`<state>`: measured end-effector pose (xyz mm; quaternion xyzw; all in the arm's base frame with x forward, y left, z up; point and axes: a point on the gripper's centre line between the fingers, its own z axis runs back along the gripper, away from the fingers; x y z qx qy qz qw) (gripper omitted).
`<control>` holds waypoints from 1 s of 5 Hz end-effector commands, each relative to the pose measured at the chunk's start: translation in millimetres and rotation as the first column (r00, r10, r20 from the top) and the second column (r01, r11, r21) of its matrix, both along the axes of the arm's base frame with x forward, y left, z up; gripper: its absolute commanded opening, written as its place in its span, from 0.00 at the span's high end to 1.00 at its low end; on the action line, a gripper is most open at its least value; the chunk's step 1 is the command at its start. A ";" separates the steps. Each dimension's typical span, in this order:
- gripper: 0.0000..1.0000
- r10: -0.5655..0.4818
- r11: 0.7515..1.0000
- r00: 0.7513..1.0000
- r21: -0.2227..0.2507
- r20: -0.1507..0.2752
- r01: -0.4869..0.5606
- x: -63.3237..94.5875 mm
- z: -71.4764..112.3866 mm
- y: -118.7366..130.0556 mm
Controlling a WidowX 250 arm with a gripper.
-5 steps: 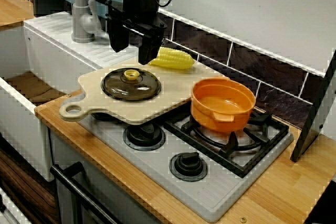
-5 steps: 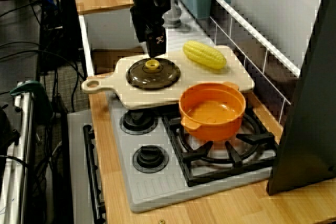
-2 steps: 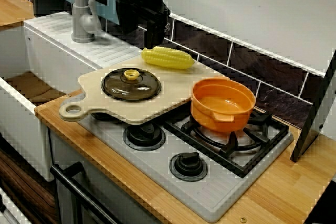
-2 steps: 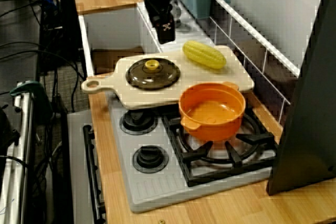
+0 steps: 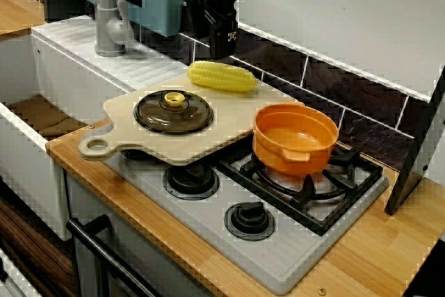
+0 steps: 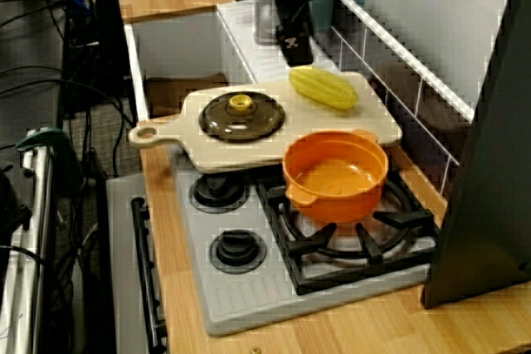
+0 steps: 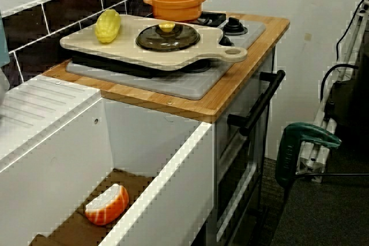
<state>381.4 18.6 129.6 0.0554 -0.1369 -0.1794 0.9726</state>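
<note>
We've got the black claw (image 5: 222, 46) hanging close above the yellow plastic corn cob (image 5: 222, 76). It's gripping nothing, and honestly we can't tell how far apart its jaws are. The corn lies on the pale wooden cutting board (image 5: 233, 108) beside the dark brown round lid with a yellow knob (image 5: 174, 112), and the orange pot (image 5: 295, 138) sits on the grey stove (image 5: 278, 255) right next to the board.
</note>
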 end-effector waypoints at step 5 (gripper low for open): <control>0.00 -0.378 0.926 0.926 -0.012 -0.003 0.378 23.6 9.4 -8.5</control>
